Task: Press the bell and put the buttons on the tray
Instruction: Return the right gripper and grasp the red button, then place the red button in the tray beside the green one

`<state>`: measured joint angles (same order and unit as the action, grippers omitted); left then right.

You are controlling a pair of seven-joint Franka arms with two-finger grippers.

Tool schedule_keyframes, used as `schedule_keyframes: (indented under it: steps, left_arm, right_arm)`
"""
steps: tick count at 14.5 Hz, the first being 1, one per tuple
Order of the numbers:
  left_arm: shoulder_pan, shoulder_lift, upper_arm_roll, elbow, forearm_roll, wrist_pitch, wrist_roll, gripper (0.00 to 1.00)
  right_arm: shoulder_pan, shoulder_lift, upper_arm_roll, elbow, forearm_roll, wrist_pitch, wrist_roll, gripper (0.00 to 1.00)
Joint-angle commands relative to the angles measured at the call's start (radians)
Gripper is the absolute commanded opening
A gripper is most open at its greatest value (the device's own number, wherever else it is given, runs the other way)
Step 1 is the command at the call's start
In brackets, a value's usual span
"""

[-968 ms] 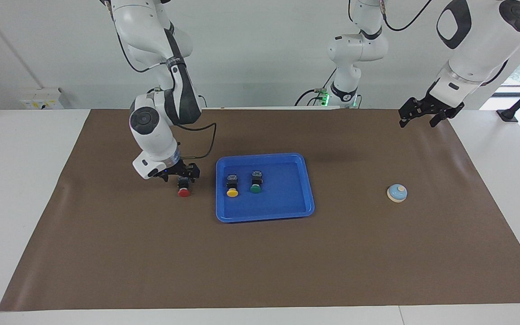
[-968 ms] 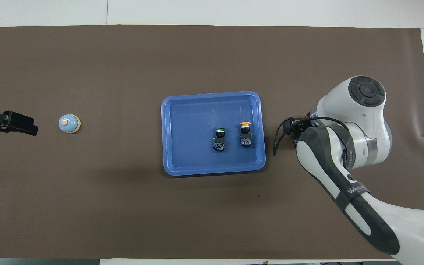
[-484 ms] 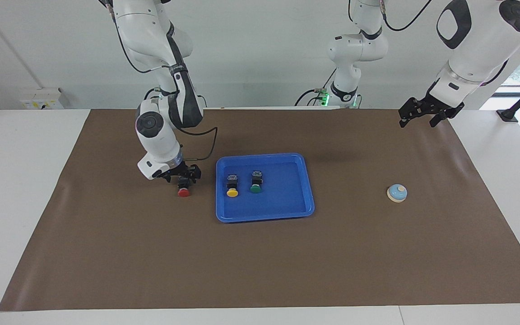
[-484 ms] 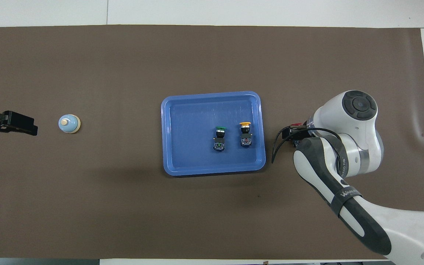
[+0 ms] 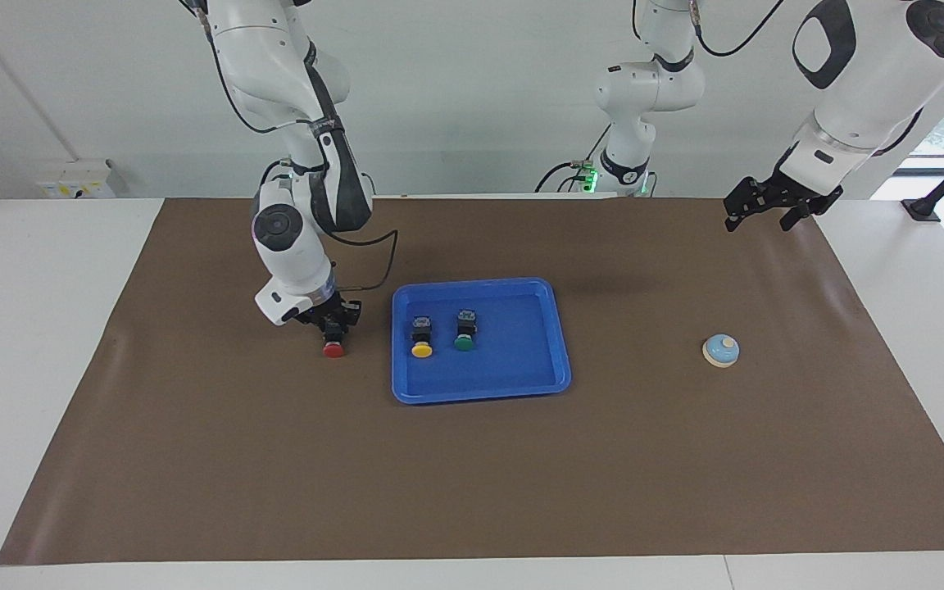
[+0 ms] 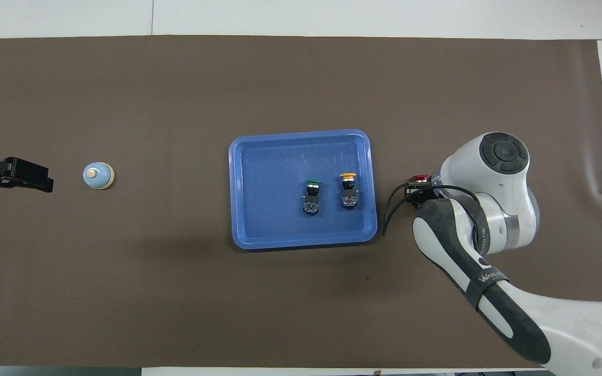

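The bright blue tray (image 5: pixel 521 356) (image 6: pixel 269 172) lies mid-table and holds the yellow button (image 5: pixel 421 342) (image 6: pixel 349 190) and the green button (image 5: pixel 464 335) (image 6: pixel 312 195) side by side. The red button (image 5: pixel 333 347) (image 6: pixel 419 178) lies on the brown mat beside the tray, toward the right arm's end. My right gripper (image 5: pixel 332 326) (image 6: pixel 416 192) is down on it, shut on its black body, the red cap sticking out. The bell (image 5: pixel 720 351) (image 6: pixel 98 175) stands toward the left arm's end. My left gripper (image 5: pixel 759 220) (image 6: pixel 45 183) waits open in the air, apart from the bell.
A brown mat (image 5: pixel 472 475) covers most of the white table. A black cable loops from the right wrist over the mat close to the tray's rim. A third robot base (image 5: pixel 628 156) stands at the robots' edge.
My right gripper has closed onto the red button's body, and the right arm's wrist has shifted slightly toward the tray. The left arm, the bell and the tray's buttons have not moved.
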<state>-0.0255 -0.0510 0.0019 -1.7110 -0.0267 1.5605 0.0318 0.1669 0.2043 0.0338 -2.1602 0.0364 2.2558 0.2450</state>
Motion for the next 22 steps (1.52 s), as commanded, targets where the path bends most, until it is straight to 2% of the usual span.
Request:
schedule_keyframes:
  steps: [1, 5, 8, 11, 13, 15, 20, 21, 22]
  left_arm:
    - [-0.013, -0.007, 0.012, 0.008, 0.005, -0.020, -0.001, 1.00]
    - [-0.013, -0.007, 0.012, 0.008, 0.005, -0.020, -0.001, 1.00]
    - [-0.013, -0.007, 0.012, 0.008, 0.005, -0.020, -0.001, 1.00]
    - [-0.013, -0.007, 0.012, 0.008, 0.005, -0.020, -0.001, 1.00]
    - [-0.013, -0.007, 0.012, 0.008, 0.005, -0.020, -0.001, 1.00]
    - [-0.013, -0.007, 0.012, 0.008, 0.005, -0.020, -0.001, 1.00]
    - [-0.013, -0.007, 0.012, 0.008, 0.005, -0.020, -0.001, 1.00]
    - [-0.013, -0.007, 0.012, 0.008, 0.005, -0.020, -0.001, 1.00]
    - [-0.013, -0.007, 0.012, 0.008, 0.005, -0.020, -0.001, 1.00]
  right_arm:
    - [-0.001, -0.023, 0.014, 0.049, 0.013, -0.025, 0.011, 0.00]
    - [0.098, 0.003, 0.021, 0.288, 0.016, -0.250, 0.043, 0.00]
    - [0.235, 0.052, 0.021, 0.402, 0.019, -0.265, 0.164, 0.00]
    - [0.403, 0.189, 0.017, 0.553, 0.007, -0.268, 0.386, 0.00]
    - [0.428, 0.277, 0.021, 0.650, 0.017, -0.265, 0.457, 0.00]
    - [0.468, 0.309, 0.021, 0.639, 0.022, -0.198, 0.508, 0.00]
    - [0.484, 0.328, 0.021, 0.571, 0.057, -0.118, 0.513, 0.02]
    - [0.482, 0.328, 0.021, 0.554, 0.057, -0.108, 0.513, 0.09]
    - [0.482, 0.326, 0.021, 0.534, 0.057, -0.092, 0.516, 0.21]
